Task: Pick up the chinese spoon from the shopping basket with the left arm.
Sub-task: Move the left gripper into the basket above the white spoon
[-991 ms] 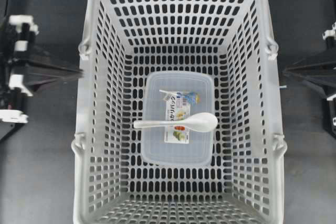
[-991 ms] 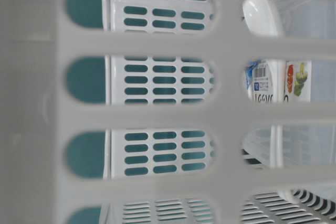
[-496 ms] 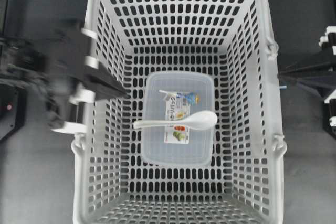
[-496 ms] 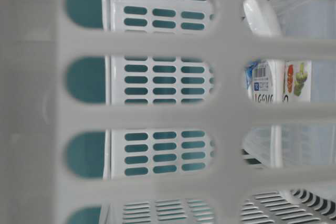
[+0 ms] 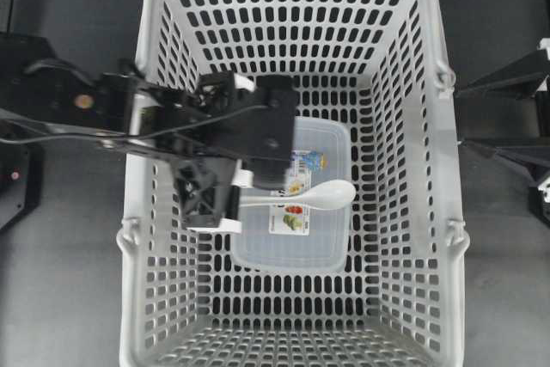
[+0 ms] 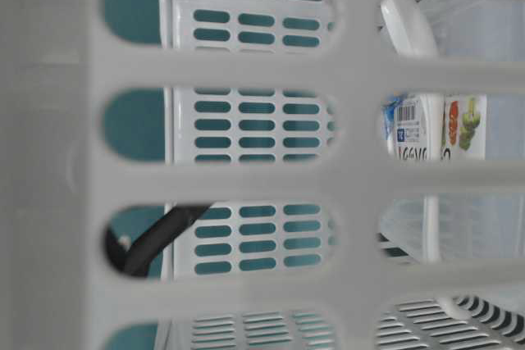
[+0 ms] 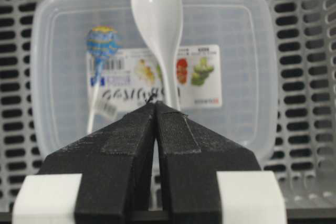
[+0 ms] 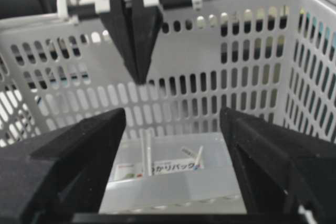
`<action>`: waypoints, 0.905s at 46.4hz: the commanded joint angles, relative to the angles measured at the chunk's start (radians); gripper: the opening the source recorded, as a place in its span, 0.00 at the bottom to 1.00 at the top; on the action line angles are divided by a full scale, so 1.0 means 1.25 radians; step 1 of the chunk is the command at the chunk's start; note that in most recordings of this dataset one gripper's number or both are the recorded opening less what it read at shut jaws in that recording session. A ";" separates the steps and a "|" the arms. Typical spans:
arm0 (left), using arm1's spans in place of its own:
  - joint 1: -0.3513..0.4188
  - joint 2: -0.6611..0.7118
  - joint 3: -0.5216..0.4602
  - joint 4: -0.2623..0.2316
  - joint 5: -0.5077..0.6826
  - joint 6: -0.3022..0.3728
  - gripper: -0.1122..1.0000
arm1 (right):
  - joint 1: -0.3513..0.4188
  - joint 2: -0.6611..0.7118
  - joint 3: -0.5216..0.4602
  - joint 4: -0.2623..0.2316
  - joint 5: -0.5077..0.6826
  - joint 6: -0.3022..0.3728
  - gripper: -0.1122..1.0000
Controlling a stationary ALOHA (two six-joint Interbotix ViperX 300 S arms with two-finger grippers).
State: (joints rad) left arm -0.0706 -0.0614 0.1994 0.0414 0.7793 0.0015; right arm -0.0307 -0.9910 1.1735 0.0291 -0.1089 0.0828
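Note:
The white chinese spoon [image 5: 329, 196] lies across the lid of a clear food box inside the grey shopping basket [image 5: 136, 298], bowl to the right. It also shows in the left wrist view [image 7: 157, 14], the right wrist view [image 8: 146, 150] and the table-level view [image 6: 406, 22]. My left gripper [image 5: 225, 202] is shut and empty. It points down above the handle's left end [image 7: 156, 104] without touching it, well above the box [image 8: 139, 80]. The arm hides the handle's end from overhead. My right gripper [image 5: 461, 116] is open and empty outside the basket's right wall [image 8: 173, 113].
The clear lidded box [image 5: 292, 247] with a colourful label sits on the basket floor and has a lollipop [image 7: 102, 43] on its lid. Slotted walls [image 7: 310, 77] surround it on all sides. A black cable of the left arm [image 6: 156, 239] shows through a slot.
My left arm has swung from over the basket's left rim into the basket, and its shut gripper now points down over the spoon handle. My right gripper has opened. The spoon has not moved.

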 commanded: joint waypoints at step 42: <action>-0.016 0.220 -0.033 0.004 0.002 -0.017 0.88 | -0.015 0.002 -0.015 0.000 -0.007 -0.002 0.73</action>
State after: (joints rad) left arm -0.0936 0.2117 0.1519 0.0414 0.7885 -0.0199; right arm -0.0445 -0.9925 1.1735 0.0291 -0.1089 0.0798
